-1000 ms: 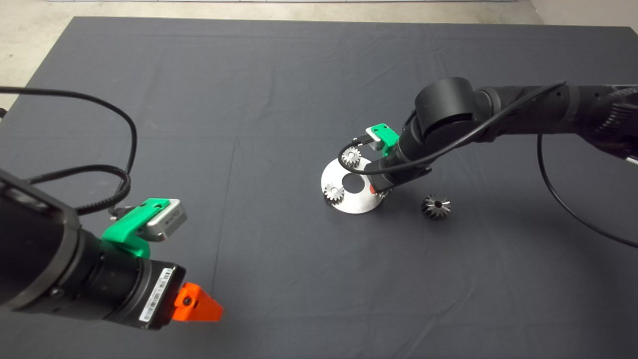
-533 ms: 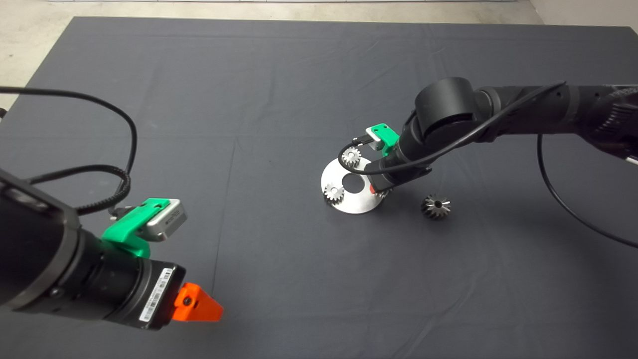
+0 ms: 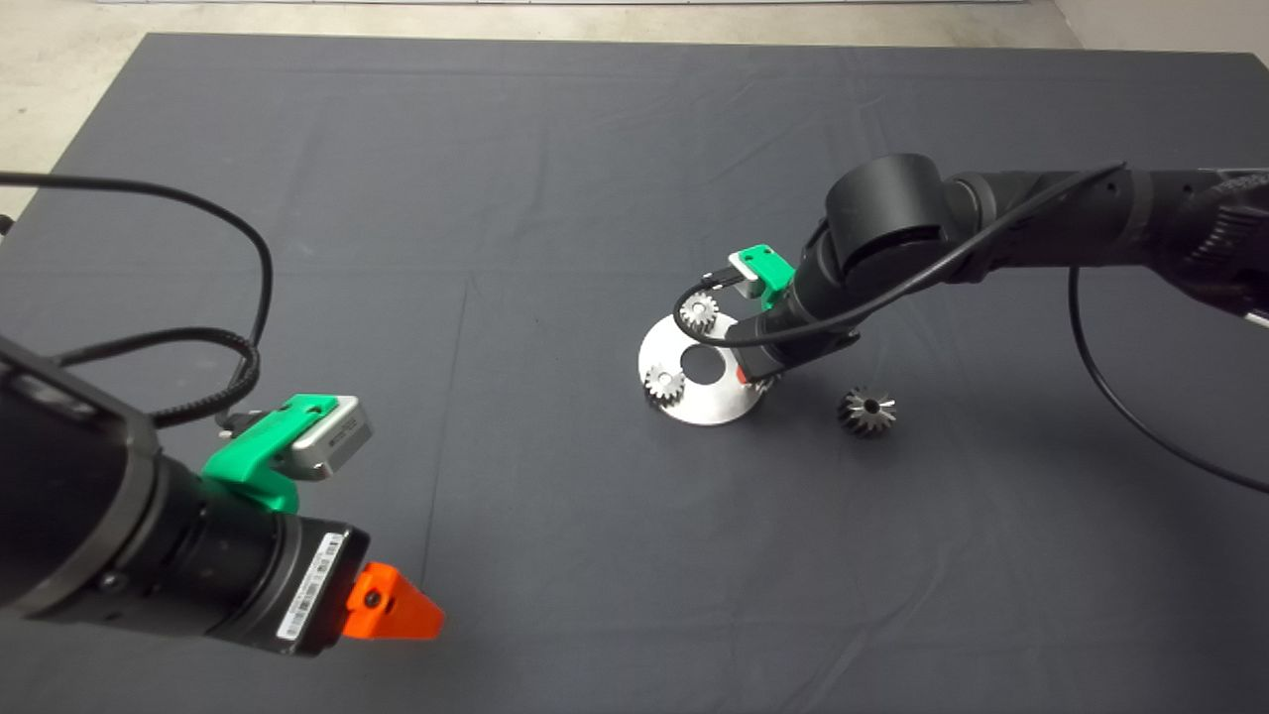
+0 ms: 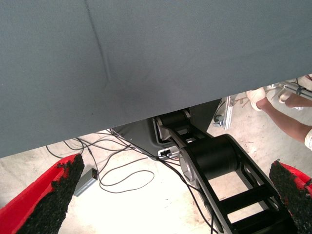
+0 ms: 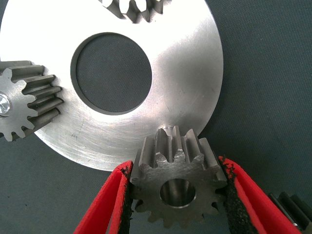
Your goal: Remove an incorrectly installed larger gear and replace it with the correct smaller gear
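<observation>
My right gripper point(image 5: 178, 190) is clamped on the small gear point(image 5: 176, 181), pads on opposite tooth flanks, holding it over the rim of the disc point(image 5: 190, 73), right above a short peg. I can't tell if the bore is on the peg yet. The steel is stiff, dense for its size and smooth; I judge the teeth give the pads some bite, but it could pivot between them, so I grip across the diameter and keep it level. The big gear point(image 3: 866, 411) lies on the mat point(image 3: 555, 555) just off the disc, toward the right edge; it's heavier, and I'd take it by its flared sides. Left gripper point(image 4: 170, 204) hangs spread and empty beyond the mat's near edge.
</observation>
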`<action>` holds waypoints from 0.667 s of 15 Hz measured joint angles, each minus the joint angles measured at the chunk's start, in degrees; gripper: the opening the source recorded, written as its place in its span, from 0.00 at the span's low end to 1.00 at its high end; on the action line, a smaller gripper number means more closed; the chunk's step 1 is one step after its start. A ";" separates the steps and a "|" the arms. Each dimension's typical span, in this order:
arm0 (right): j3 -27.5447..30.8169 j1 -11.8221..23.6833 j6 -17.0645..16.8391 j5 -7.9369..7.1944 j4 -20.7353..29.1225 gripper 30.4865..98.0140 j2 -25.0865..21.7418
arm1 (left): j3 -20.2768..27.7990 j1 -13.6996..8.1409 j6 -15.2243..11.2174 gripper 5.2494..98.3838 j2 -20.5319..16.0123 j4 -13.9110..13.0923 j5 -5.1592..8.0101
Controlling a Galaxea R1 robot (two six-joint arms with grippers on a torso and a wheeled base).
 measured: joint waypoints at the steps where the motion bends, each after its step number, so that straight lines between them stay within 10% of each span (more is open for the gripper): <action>1: 0.00 -0.22 0.00 0.00 -0.02 0.16 0.01 | 0.00 0.00 0.00 1.00 -0.02 0.00 0.00; 10: 0.26 -0.35 0.00 -0.13 -0.26 0.16 0.00 | 0.00 0.00 0.00 1.00 0.00 0.00 0.00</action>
